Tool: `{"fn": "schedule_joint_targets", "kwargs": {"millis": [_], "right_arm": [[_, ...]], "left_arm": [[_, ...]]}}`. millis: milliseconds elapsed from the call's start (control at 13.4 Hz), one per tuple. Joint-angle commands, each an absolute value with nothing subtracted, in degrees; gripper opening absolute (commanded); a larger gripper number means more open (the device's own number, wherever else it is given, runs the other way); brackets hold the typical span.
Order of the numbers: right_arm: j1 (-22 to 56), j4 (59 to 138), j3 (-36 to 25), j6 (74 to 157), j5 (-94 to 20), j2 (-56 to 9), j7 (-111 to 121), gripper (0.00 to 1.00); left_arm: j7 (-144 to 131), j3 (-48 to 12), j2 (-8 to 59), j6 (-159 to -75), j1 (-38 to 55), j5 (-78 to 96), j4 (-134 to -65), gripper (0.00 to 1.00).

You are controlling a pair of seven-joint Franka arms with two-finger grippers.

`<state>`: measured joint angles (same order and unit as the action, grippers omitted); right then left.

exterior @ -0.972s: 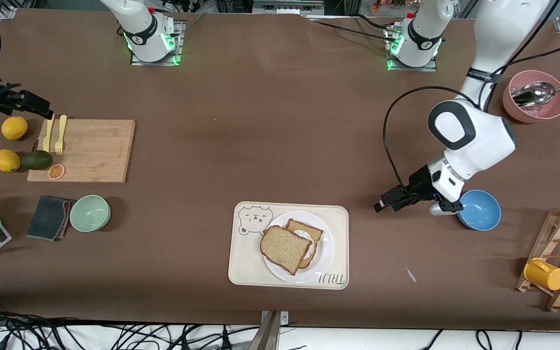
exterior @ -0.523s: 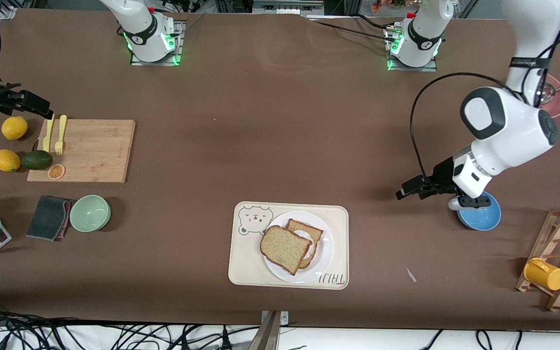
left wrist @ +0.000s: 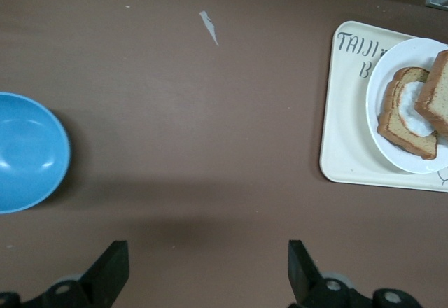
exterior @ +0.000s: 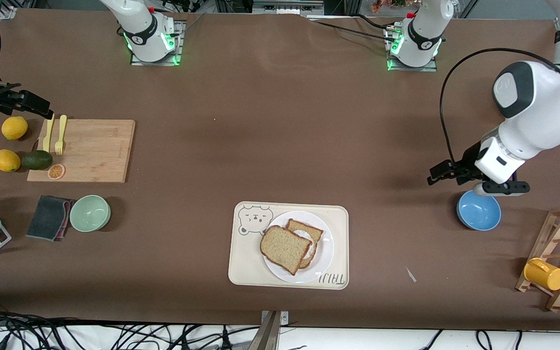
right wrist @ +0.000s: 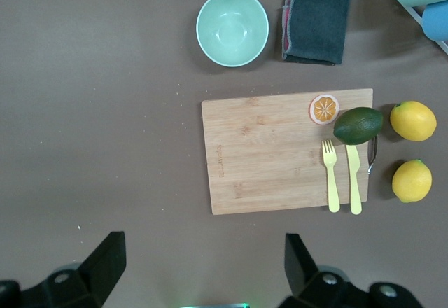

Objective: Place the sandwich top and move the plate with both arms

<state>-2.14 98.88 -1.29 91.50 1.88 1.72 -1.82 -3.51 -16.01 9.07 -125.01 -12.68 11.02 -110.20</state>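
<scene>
Front view: my left gripper (exterior: 443, 171) — fingers spread, empty — hangs well apart from the plate (exterior: 325, 253), which lies mid-table.

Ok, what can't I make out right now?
Lower bread slice: front view, mostly covered by the sandwich top; its filling is unclear.
Plate: left wrist view, cut off by the frame edge.
Tray lettering: front view, partly under the plate.
Left gripper, open, hangs over the table by the blue bowl; right gripper, open, by the cutting board.
</scene>
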Motion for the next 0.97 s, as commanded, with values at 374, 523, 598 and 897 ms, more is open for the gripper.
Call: {"fn": "schedule_joint_targets", "kwargs": {"millis": [374, 523, 598, 897], "right_arm": [[-2.55, 98.00, -0.97, 90.70, 1.05, 1.67, -2.20, 1.00], [-2.55, 98.00, -0.97, 90.70, 1.05, 1.67, -2.20, 1.00], [-2.55, 98.00, -0.97, 90.70, 1.05, 1.67, -2.20, 1.00], [-2.46, 97.74, -0.88, 90.97, 1.14, 1.67, -2.11, 1.00]], "left_arm": [[-7.20, -15.47, 6.50, -106.55, -15.99, 3.69, -93.89, 1.00], [-7.21, -15.29, 6.50, -101.45, -16.52, 3.60, -89.32, 1.00], [-7.12, -15.12, 6.50, -99.69, -16.96, 3.52, -87.38, 1.00], [-7.38, -15.38, 6.07, -96.69, -16.96, 3.43, -85.78, 1.00]]}}
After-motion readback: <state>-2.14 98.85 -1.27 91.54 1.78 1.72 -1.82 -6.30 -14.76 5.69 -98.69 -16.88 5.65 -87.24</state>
